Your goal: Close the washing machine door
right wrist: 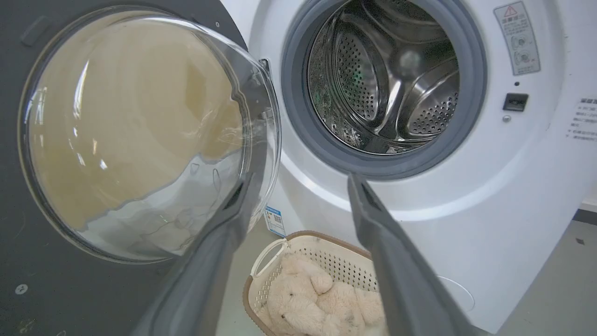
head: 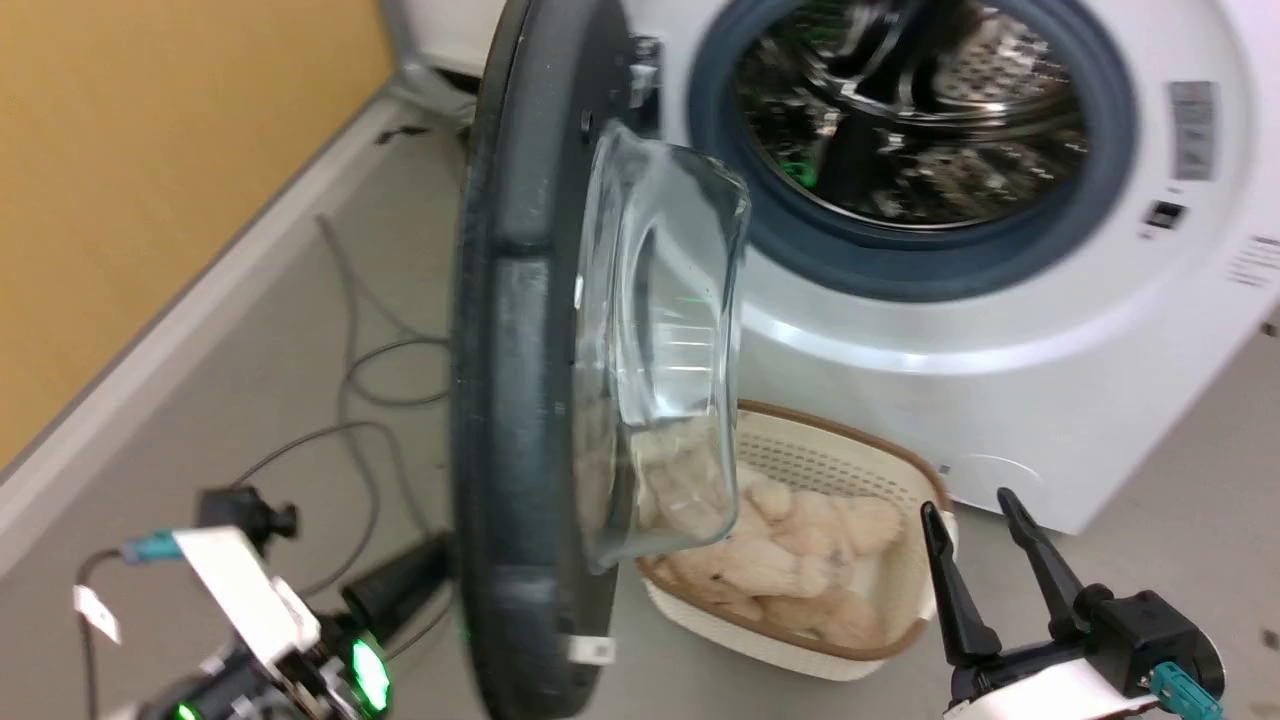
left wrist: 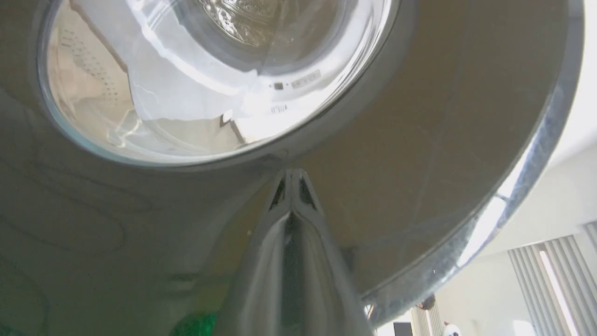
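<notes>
The washing machine door (head: pixel 510 400) stands wide open, edge-on in the head view, its clear glass bowl (head: pixel 660 350) bulging toward the white washing machine (head: pixel 1000 380). The steel drum (head: pixel 910 100) is exposed inside the grey gasket. My left gripper (head: pixel 405 588) is low on the door's outer side. In the left wrist view it (left wrist: pixel 292 175) is shut, with its tips up against the door's outer face (left wrist: pixel 419 140) just under the glass. My right gripper (head: pixel 968 505) is open at the lower right, apart from the door's inner face (right wrist: pixel 56 280), and holds nothing.
A cream perforated basket (head: pixel 850 470) with a plush toy (head: pixel 800 570) sits on the floor below the drum opening, between the door and my right gripper. Cables (head: pixel 350 380) trail over the grey floor at left, beside a yellow wall (head: pixel 130 180).
</notes>
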Robot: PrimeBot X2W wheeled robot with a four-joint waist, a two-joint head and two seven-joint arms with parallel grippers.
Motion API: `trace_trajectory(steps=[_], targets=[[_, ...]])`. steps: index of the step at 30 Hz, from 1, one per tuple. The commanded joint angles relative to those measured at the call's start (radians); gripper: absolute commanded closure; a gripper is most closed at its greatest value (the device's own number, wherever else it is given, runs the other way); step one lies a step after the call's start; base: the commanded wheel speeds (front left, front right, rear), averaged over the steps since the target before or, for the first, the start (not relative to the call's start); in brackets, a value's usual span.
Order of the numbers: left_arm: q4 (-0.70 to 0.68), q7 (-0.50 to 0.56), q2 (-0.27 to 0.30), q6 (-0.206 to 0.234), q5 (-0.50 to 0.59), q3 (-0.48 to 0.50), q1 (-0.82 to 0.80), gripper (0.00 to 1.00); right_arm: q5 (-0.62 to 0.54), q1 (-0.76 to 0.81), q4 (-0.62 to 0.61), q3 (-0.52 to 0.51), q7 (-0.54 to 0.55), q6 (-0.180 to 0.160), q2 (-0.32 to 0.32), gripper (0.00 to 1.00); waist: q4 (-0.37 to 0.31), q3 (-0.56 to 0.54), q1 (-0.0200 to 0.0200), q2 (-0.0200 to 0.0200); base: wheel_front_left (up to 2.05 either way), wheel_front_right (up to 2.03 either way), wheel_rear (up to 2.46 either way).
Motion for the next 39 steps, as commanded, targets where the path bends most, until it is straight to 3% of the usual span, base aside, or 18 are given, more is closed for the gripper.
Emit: trace_trajectory(steps=[1, 11, 20, 31, 39], targets=[[-0.021, -0.007, -0.011, -0.002, -0.016, -0.029, 0.033, 1.0, 0.002, 0.01, -0.003, -0.002, -0.004, 0.001, 0.003, 0.0, -0.046, -0.005, 0.0001, 0.0, 0.0, 0.0, 0.0], [-0.017, -0.197, -0.017, -0.058, -0.15, -0.247, 0.094, 1.0, -0.003, 0.003, -0.006, 0.0, -0.004, 0.001, 0.003, 0.0, -0.24, 0.015, 0.0001, 0.0, 0.0, 0.0, 0.0], [0.072, -0.376, -0.017, -0.131, -0.156, -0.368, 0.05, 1.0, -0.002, -0.004, -0.015, -0.009, -0.004, 0.001, 0.003, 0.0, -0.437, 0.056, 0.0001, 0.0, 0.0, 0.0, 0.0], [0.212, -0.715, -0.017, -0.163, -0.148, -0.422, -0.14, 1.0, 0.03, -0.025, -0.031, 0.013, -0.004, 0.001, 0.004, 0.0, -0.606, 0.118, 0.0001, 0.0, 0.0, 0.0, 0.0], [0.297, -0.906, -0.017, -0.167, -0.131, -0.428, -0.284, 1.0, 0.046, -0.034, -0.035, 0.015, -0.004, 0.001, 0.004, 0.0, -0.657, 0.147, 0.0001, 0.0, 0.0, 0.0, 0.0]])
